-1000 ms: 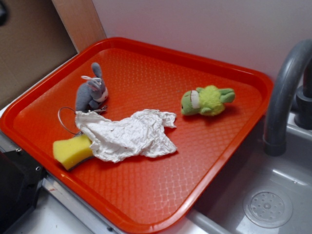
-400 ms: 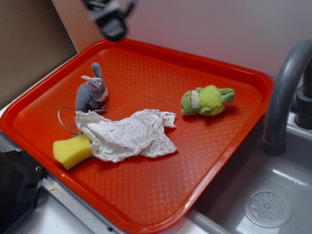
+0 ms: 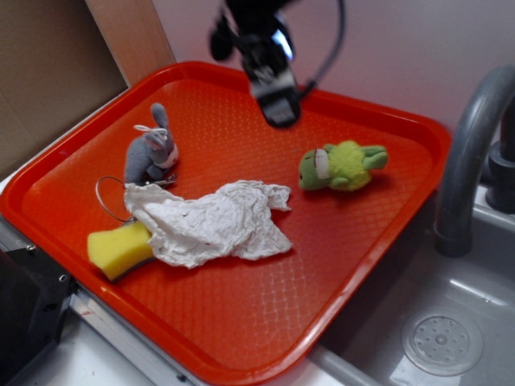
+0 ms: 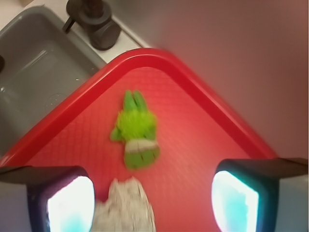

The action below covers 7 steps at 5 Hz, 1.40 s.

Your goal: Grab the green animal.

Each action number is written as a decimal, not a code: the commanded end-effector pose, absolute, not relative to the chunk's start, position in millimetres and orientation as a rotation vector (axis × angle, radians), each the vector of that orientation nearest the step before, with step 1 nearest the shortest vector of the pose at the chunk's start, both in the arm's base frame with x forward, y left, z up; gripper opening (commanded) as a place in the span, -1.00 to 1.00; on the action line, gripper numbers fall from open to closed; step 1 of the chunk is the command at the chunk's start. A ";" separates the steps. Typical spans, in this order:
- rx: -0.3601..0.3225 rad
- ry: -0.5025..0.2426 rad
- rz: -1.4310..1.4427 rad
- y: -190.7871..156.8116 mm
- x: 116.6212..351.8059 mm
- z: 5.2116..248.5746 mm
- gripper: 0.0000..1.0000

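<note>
The small lime-green plush animal with a darker green head and a white patch (image 3: 342, 166) lies on its side on the red textured plastic tray (image 3: 241, 322), toward the tray's right rear part, near the rim that borders the sink. Its long axis runs roughly left to right in the exterior view, head to the left, limbs to the right.

The black robot gripper (image 3: 278, 100) hangs in the air above the tray's rear, blurred, up and to the left of the toy and well apart from it. In the wrist view the two fingers (image 4: 63, 198) stand wide apart with nothing between them; the toy (image 4: 135, 130) sits ahead of the gap and somewhat left of centre, lengthwise along the line of approach. In my judgement the gripper must travel toward the toy and descend.

Also on the tray: a crumpled white cloth (image 3: 213, 221) at centre, close to the toy's head side, a yellow sponge (image 3: 117, 248) and a grey plush bunny (image 3: 151, 149) at left. A grey sink (image 3: 434, 338) with a curved grey tap (image 3: 471, 153) adjoins the tray; a pale wall stands behind.
</note>
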State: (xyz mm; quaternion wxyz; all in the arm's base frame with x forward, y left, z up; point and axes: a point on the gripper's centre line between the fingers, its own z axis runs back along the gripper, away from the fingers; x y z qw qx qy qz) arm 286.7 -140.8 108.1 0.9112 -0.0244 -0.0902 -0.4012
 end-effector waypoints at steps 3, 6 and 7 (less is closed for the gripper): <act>-0.105 -0.130 -1.018 -182.7 284.5 53.7 1.00; -0.074 -0.059 -0.960 -178.7 286.5 43.6 -1.00; -0.003 -0.055 -0.915 -175.3 284.1 64.5 -1.00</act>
